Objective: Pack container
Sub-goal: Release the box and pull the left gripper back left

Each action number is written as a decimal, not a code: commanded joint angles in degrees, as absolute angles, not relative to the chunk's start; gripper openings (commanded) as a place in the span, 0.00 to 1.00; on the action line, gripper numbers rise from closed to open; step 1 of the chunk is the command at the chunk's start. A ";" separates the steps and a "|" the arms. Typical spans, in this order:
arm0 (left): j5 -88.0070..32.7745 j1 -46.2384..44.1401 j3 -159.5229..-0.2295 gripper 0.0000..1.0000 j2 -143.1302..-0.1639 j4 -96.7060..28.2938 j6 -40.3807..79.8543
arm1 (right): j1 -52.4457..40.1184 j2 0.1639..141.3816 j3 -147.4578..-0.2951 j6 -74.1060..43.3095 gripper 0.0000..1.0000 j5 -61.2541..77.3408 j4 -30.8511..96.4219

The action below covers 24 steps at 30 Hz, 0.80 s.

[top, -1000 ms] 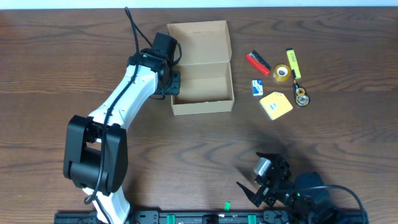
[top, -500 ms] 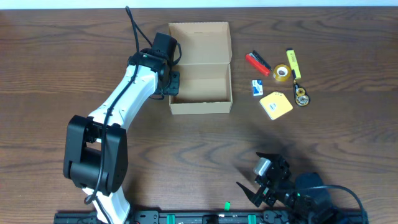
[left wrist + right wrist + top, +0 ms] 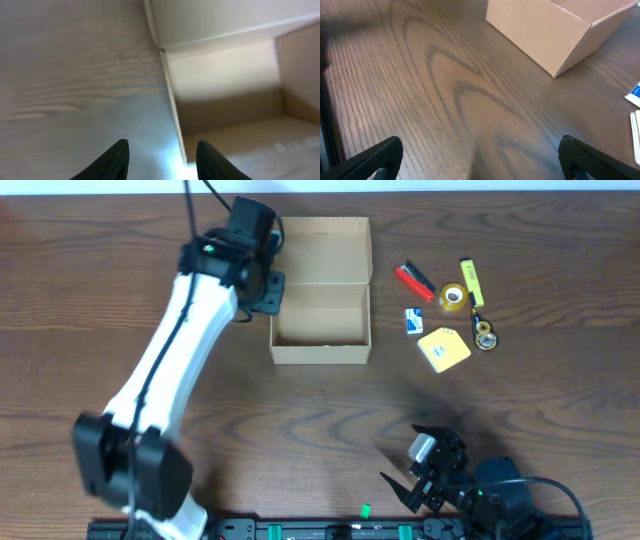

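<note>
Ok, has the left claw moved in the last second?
Yes. The left claw went up the picture, toward the table's far edge, now beside the box's lid hinge.

No lettering is showing legibly in any of the three views. The container (image 3: 320,290) is presenting plain tan cardboard faces. The small blue-and-white packet (image 3: 413,320) lying near the yellow pad (image 3: 443,349) is carrying print too small to make out.
</note>
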<state>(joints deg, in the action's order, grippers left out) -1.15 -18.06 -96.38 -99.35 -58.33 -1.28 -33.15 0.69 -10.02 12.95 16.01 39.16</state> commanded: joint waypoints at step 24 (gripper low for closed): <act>-14.87 -18.02 -97.80 0.41 -78.91 -72.40 -22.81 | -33.56 0.32 -9.52 12.25 0.99 16.08 39.44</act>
<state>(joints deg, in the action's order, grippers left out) -13.54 -18.06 -96.82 -81.17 -72.10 -21.45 -33.15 0.69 -10.02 12.95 16.01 39.16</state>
